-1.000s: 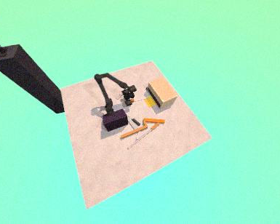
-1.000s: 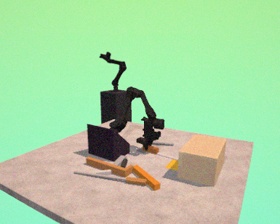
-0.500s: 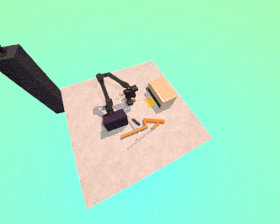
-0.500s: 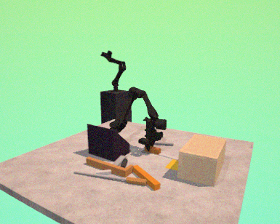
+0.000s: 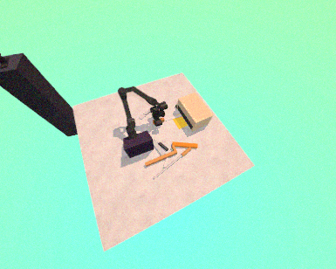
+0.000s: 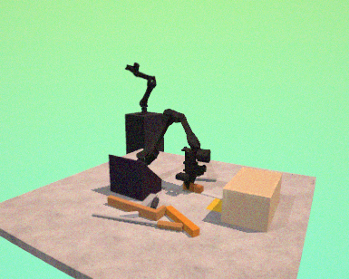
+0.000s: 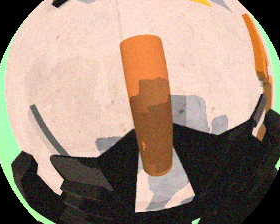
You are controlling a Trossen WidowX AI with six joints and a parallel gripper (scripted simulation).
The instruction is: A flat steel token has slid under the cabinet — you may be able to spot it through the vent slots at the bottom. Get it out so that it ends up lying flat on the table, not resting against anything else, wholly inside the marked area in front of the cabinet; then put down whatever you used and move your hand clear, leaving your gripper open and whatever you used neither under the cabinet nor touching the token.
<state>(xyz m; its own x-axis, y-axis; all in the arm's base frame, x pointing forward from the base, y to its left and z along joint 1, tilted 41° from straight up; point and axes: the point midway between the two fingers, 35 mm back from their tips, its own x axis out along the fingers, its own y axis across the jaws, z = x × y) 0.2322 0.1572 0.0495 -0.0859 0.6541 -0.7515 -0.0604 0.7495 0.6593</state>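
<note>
Pincer (image 5: pixel 158 124) (image 6: pixel 188 185) (image 7: pixel 152 129) grips smooth, rounded orange handle (image 5: pixel 161 120) (image 6: pixel 196 187) (image 7: pixel 146 65).

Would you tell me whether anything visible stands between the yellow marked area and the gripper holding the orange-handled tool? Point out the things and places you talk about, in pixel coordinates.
Nothing visible stands between the gripper (image 5: pixel 158 124) (image 6: pixel 188 185) and the yellow area (image 5: pixel 180 122) (image 6: pixel 214 206); only the held tool's own thin rod reaches that way from its orange handle (image 6: pixel 197 187) (image 7: pixel 147 95). The token itself I cannot make out.

Cabinet (image 5: pixel 195 110) (image 6: pixel 248 199) light tan w/ dark front strip; marked area (image 5: pixel 180 122) (image 6: pixel 215 206) plain yellow; handle (image 6: pixel 196 187) (image 7: pixel 150 100) orange, shaded brownish; arm (image 5: pixel 126 106) (image 6: pixel 171 116) black; table (image 5: pixel 120 205) (image 6: pixel 70 245) (image 7: pixel 81 65) pale pink w/ faint grey mottling; bkgd green, turning turquoise
</note>
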